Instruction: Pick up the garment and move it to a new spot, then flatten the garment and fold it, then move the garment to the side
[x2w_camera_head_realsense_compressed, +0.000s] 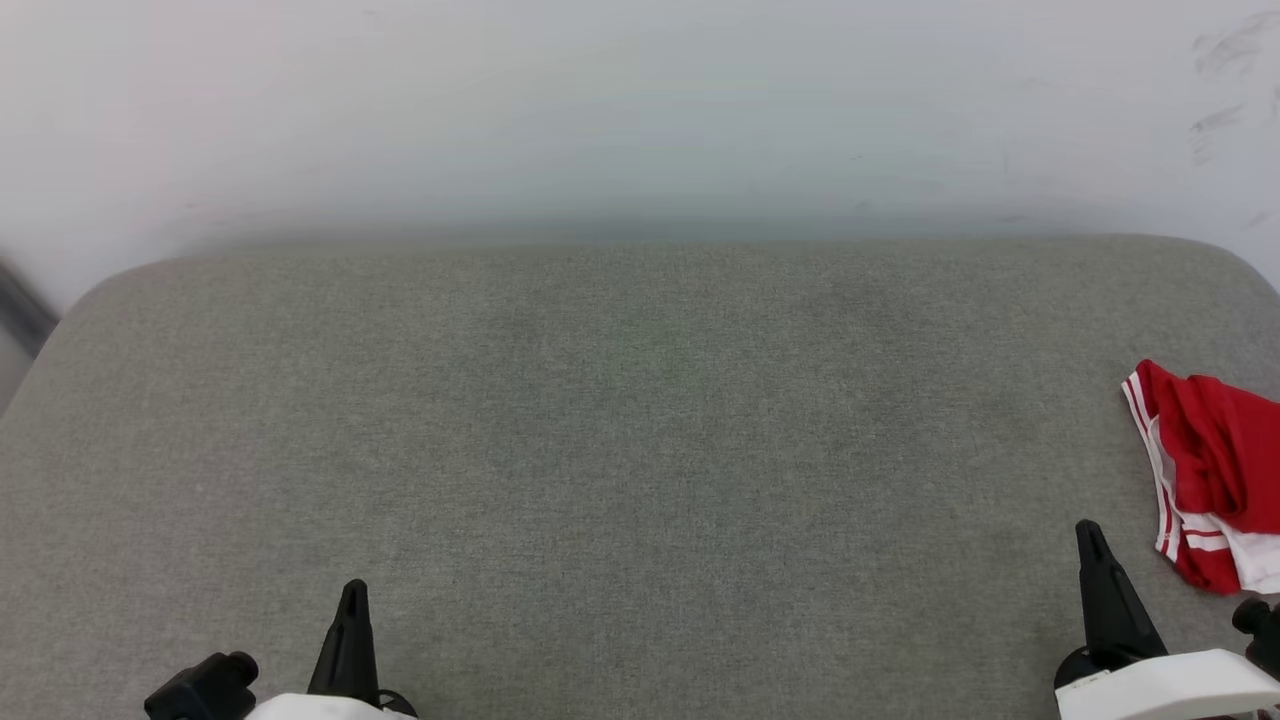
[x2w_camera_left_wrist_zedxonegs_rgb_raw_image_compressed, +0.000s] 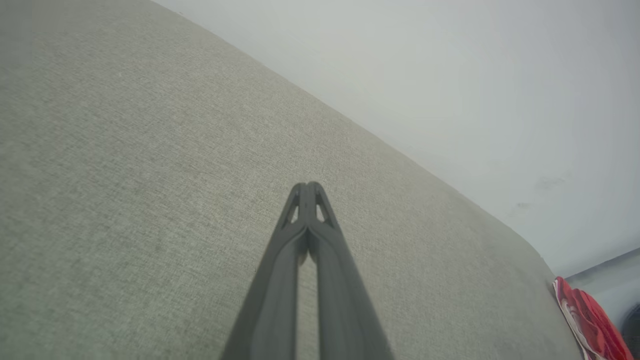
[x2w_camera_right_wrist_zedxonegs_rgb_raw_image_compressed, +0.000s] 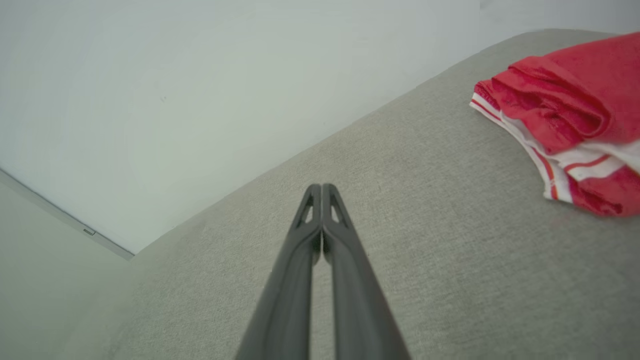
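The garment (x2w_camera_head_realsense_compressed: 1215, 470) is red with red-and-white striped trim, lying folded in a bundle at the right edge of the grey cushioned surface (x2w_camera_head_realsense_compressed: 640, 450). It shows again in the right wrist view as the garment (x2w_camera_right_wrist_zedxonegs_rgb_raw_image_compressed: 565, 115) at upper right, and as a sliver of the garment (x2w_camera_left_wrist_zedxonegs_rgb_raw_image_compressed: 590, 322) at lower right of the left wrist view. My right gripper (x2w_camera_head_realsense_compressed: 1090, 533) is shut and empty, a short way left of and nearer than the garment. My left gripper (x2w_camera_head_realsense_compressed: 353, 590) is shut and empty at the lower left, far from it. Both fingertip pairs touch, as seen on the left gripper (x2w_camera_left_wrist_zedxonegs_rgb_raw_image_compressed: 308, 186) and the right gripper (x2w_camera_right_wrist_zedxonegs_rgb_raw_image_compressed: 321, 187).
A pale wall (x2w_camera_head_realsense_compressed: 640, 110) rises behind the far edge of the cushion. The cushion has rounded far corners at left and right, and its grey top stretches wide between the two grippers.
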